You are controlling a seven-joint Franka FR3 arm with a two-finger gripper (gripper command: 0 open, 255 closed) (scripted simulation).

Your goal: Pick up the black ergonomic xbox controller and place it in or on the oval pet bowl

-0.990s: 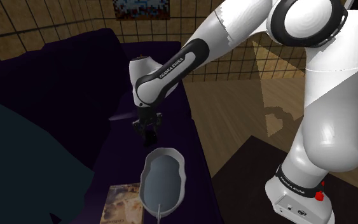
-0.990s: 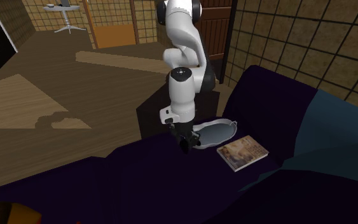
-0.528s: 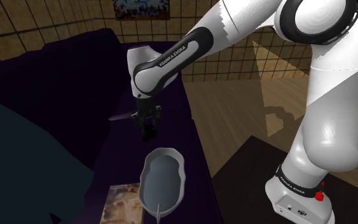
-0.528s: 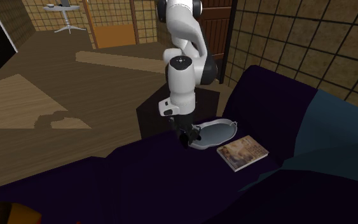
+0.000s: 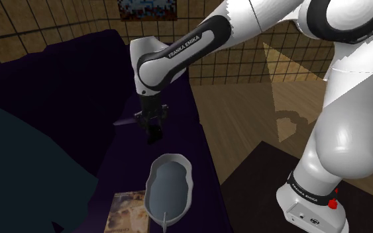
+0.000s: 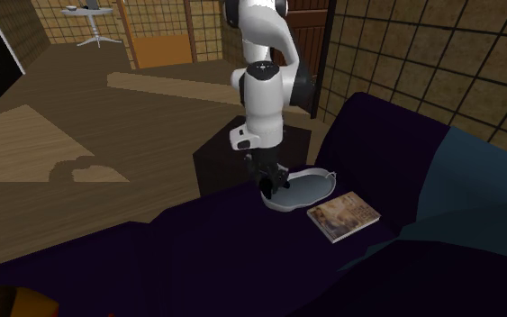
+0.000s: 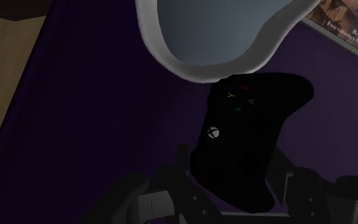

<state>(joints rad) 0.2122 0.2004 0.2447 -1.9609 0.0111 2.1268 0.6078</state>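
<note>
I've got the gripper [image 5: 153, 135] in the middle of the shoulder view, hanging over the dark purple sofa [image 5: 59, 86], fingers clamped on the black controller [image 7: 247, 133]; on the wrist camera it sits between them with its coloured buttons facing me. The controller looks clear of the cushion, so I'd call this the carry step. The grey oval bowl [image 5: 190, 173] lies lower centre in the shoulder view, just short of the gripper, with a magazine [image 6: 342, 216] beside it. Next I need to bring the controller over the bowl's middle, lower it, then release
</note>
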